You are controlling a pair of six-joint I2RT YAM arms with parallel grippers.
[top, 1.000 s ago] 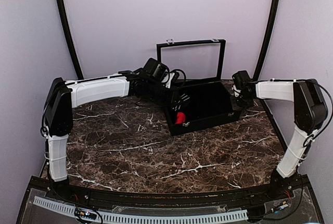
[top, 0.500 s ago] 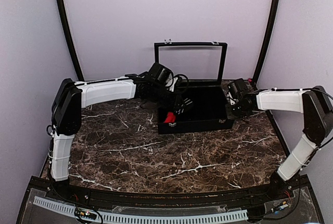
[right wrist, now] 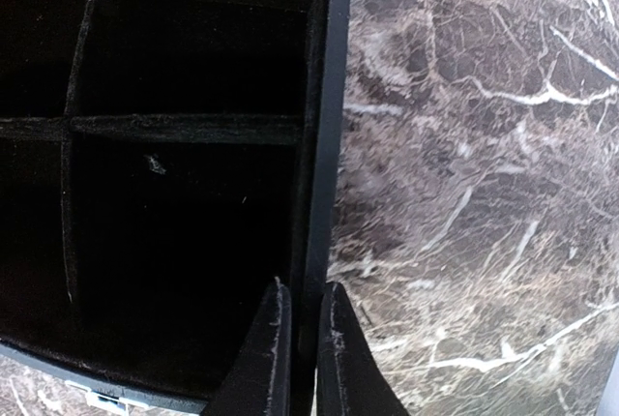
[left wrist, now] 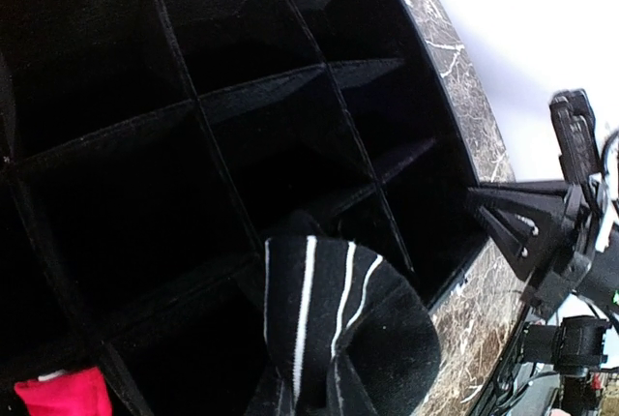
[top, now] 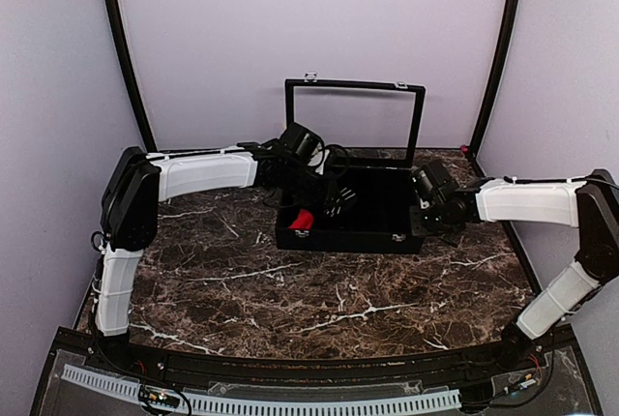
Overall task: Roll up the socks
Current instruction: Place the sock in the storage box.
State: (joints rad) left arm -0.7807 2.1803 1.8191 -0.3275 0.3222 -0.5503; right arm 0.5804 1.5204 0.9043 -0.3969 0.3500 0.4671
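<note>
Black striped sock (left wrist: 340, 331) pinched in left tool (top: 338, 203); right tool (right wrist: 302, 290) clamps box wall (right wrist: 325, 97).

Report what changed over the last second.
The right gripper pulled the right wall of the black box toward the front and left. The box slid left and turned square-on, carrying the red sock with it. Unchanged: the left gripper holds a black striped sock over the compartments, and the lid stands open.

No readable text, labels or numbers anywhere.
</note>
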